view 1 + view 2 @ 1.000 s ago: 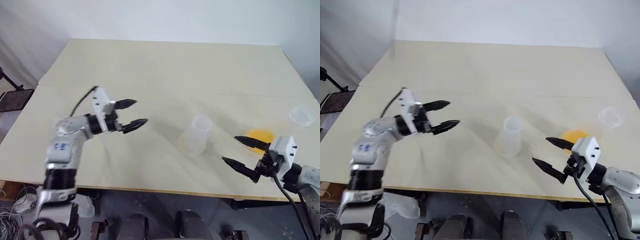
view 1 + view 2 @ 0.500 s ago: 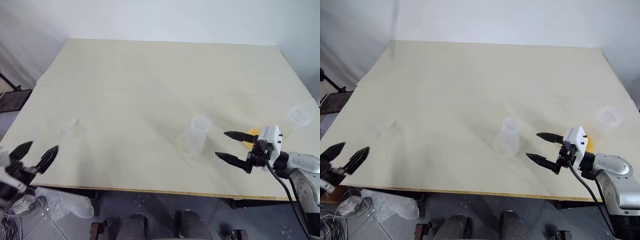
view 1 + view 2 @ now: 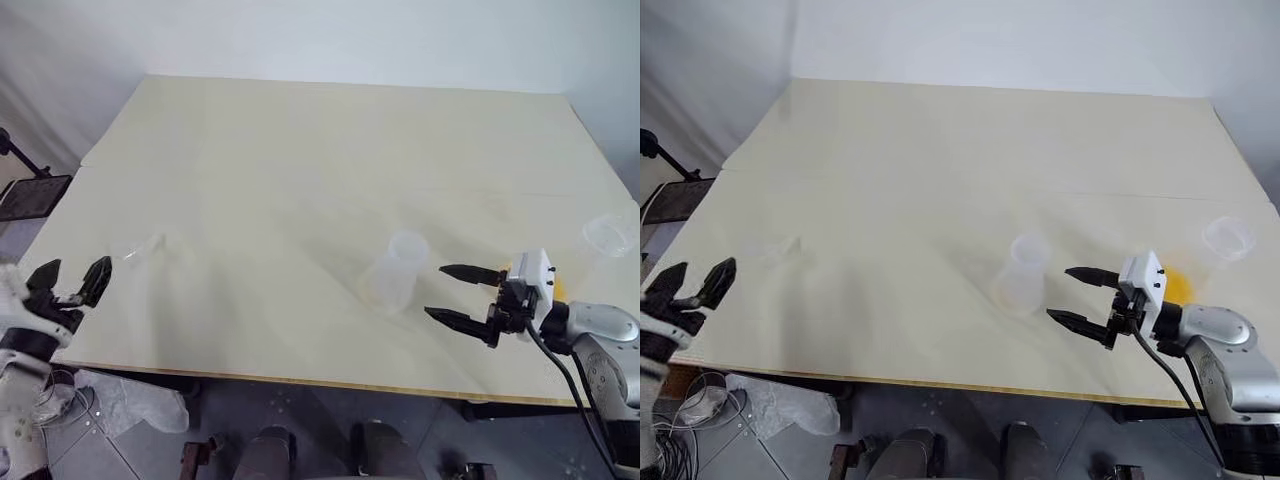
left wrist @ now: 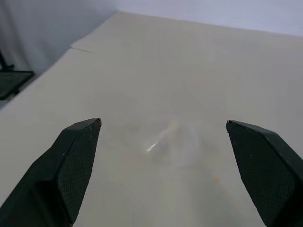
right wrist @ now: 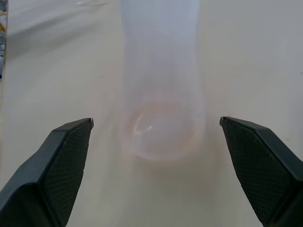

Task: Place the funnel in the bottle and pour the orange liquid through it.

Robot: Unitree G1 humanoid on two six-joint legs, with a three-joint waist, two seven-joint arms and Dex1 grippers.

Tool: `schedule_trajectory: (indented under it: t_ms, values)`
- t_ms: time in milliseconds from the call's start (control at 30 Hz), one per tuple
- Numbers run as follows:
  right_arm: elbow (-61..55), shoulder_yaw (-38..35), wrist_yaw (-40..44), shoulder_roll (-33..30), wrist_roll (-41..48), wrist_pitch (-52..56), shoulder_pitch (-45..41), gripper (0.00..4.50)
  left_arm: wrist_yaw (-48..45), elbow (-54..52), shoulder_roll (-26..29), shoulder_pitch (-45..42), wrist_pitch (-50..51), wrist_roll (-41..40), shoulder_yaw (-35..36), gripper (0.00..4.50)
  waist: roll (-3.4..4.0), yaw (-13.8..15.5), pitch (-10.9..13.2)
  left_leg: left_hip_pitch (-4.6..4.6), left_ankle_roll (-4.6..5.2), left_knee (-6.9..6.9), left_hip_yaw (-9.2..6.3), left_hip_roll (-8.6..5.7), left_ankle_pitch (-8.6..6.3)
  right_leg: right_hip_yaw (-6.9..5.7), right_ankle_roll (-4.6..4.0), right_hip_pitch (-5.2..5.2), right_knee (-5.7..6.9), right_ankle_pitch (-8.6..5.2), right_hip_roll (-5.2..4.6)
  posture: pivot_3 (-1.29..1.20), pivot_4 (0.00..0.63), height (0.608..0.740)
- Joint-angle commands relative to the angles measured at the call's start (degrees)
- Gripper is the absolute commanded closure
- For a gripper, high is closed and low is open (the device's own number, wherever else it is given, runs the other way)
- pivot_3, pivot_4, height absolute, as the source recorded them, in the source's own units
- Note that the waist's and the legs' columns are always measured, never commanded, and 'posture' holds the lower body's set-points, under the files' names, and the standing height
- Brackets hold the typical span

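Black-fingered left gripper has swung from mid-table out to the table's left edge, jaws wide, empty, now facing the clear funnel just ahead, so pickup looks next. Right gripper, wide and empty, has edged closer to the empty bottle. Orange liquid sits right of the bottle, behind that gripper; another clear cup farther right.

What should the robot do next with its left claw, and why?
Probably ease the left gripper forward onto the funnel, then close. The funnel lies on the table just ahead of that gripper, which is open and holding nothing, and in the left wrist view it sits between the fingers. The bottle stands with no funnel in it, so the funnel has to be picked up first.
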Motion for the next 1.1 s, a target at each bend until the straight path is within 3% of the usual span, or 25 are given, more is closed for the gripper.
schedule_trajectory:
  t_ms: [33,367,1100]
  values:
    - [-3.8,-4.0,0.5,-2.0,2.1,0.5,2.4,0.0,0.1,1.0,0.5,-1.1,-0.1,-1.3,-1.5,0.01,0.0,0.0,0.0,0.0,0.0,0.0,0.0,0.0,0.0,0.0,0.0,0.0,0.01,0.0,-0.01,0.0,0.15,0.74]
    - [-15.0,-11.6,0.1,-5.1,9.2,5.4,9.0,0.0,0.9,3.5,0.0,-2.3,0.5,-3.0,-4.0,0.01,0.0,-0.2,0.0,0.03,-0.02,0.01,0.0,0.02,0.01,0.01,0.0,0.03,0.01,0.0,0.01,0.0,0.15,0.74]
    - [-14.4,-9.2,-2.1,-5.4,7.6,6.5,5.2,0.0,2.9,15.8,0.2,-13.4,0.0,-2.1,-9.1,0.01,-0.01,0.4,0.0,0.0,-0.03,0.03,0.0,0.0,0.02,-0.02,0.0,0.01,0.02,0.0,0.02,0.0,0.15,0.74]
